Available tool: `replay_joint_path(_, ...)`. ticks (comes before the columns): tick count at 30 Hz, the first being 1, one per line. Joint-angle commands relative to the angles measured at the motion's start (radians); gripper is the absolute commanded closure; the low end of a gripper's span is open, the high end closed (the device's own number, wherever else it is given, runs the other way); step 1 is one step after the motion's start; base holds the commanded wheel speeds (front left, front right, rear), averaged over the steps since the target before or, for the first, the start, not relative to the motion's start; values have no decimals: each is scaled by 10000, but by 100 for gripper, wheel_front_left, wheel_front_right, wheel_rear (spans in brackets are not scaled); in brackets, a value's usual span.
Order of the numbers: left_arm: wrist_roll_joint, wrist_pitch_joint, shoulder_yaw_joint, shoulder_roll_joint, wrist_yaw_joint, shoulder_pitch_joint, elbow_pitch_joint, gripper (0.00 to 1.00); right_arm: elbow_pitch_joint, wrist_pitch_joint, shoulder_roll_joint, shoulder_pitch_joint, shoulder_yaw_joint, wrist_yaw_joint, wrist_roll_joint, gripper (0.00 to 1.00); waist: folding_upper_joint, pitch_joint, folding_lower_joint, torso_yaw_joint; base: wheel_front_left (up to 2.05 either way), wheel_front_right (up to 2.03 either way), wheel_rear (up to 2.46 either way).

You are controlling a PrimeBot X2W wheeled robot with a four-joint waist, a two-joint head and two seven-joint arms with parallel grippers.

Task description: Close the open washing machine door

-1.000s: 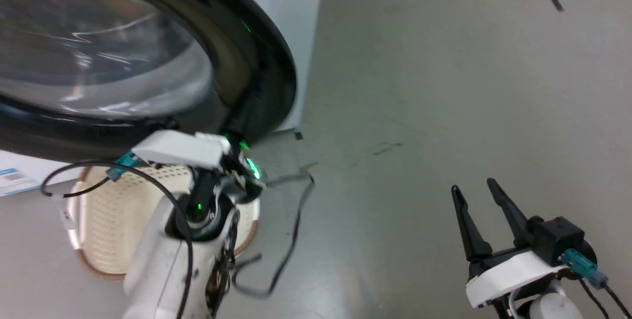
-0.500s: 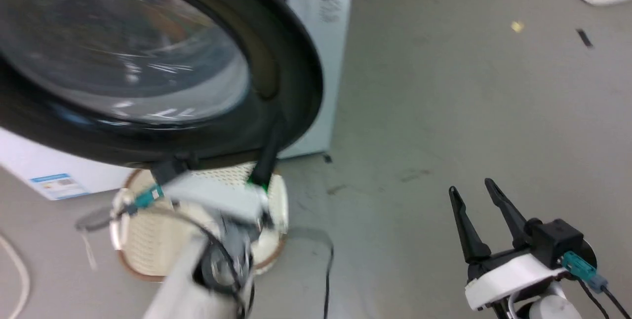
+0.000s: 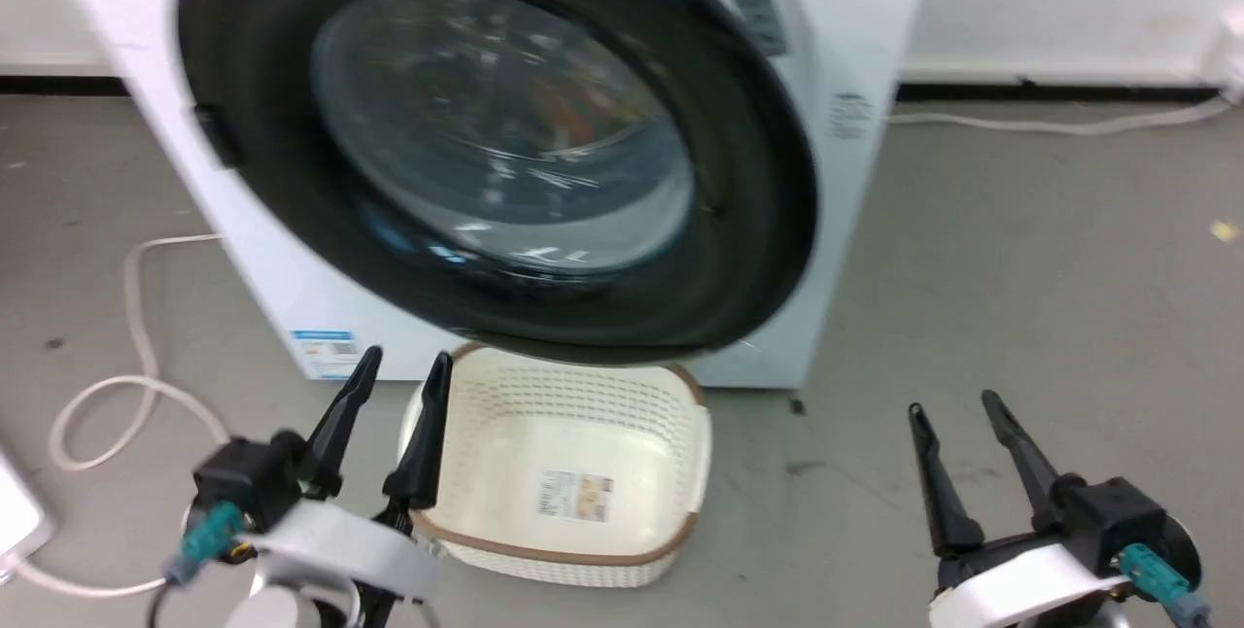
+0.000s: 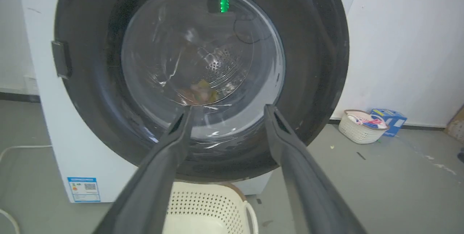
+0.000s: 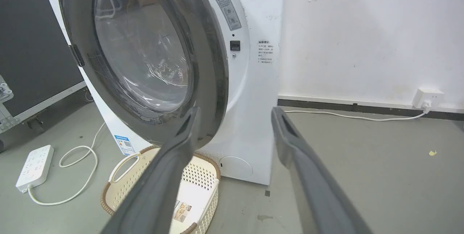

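The large round black-framed washing machine door (image 3: 748, 220), with its bulging clear glass window, stands partly open at the front of the white boxy washing machine (image 3: 865, 35) at the far middle of the scene. It is not latched. A cream perforated plastic basket (image 3: 544, 565) sits on the grey floor (image 3: 1020, 268), just below the door's lower edge. The left gripper (image 3: 408, 354), near left, and the right gripper (image 3: 951, 401), near right, each have their fingers spread, hold nothing and are clear of the door.

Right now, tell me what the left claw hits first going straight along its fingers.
Likely the washing machine door, low on its glass; the gap to it is hard to judge.
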Motion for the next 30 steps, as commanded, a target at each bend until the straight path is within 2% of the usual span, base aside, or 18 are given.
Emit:
replay_joint_path(1, 435, -42, 198, -184, 42, 227, -108, 0, -63, -44, -46, 130, 72, 8, -102, 0, -1, -296, 2, 462, 0, 0, 0)
replay_joint_path(6, 2552, -43, 983, -856, 218, 1068, -435, 0, -92, -44, -28, 263, 190, 8, -192, 0, -1, -413, 2, 757, 0, 0, 0)
replay_joint_path(9, 3247, -44, 1259, -1265, 295, 1447, -776, 0, 7, -44, -17, 318, 306, 8, -271, 0, -1, -414, 2, 891, 0, 0, 0)
replay_joint_path(13, 4044, -44, 1317, -1477, 342, 1830, -1030, 0, 154, -44, -12, 353, 354, 8, -351, 0, -1, -351, 2, 1032, 0, 0, 0)
replay_joint_path(14, 4133, -44, 1344, -1533, 361, 1889, -1059, 0, 227, -44, -13, 351, 360, 8, -350, 35, -1, -320, 2, 1064, 0, 0, 0)
replay_joint_path(15, 4212, -44, 1372, -1579, 381, 1940, -1080, 0, 247, -44, -21, 325, 372, 8, -385, 100, -1, -283, 2, 1098, 0, 0, 0)
replay_joint_path(23, 4626, -45, 1409, -1764, 407, 1734, -1168, 0, 99, -44, -491, -562, 903, 8, -625, 100, -1, 557, 2, 1590, 0, 0, 0)
replay_joint_path(30, 4690, -45, 1205, -1897, 349, 1179, -1172, 0, 782, -44, -1643, -2423, 1546, 8, -262, 100, -1, 1595, 2, 2231, 0, 0, 0)
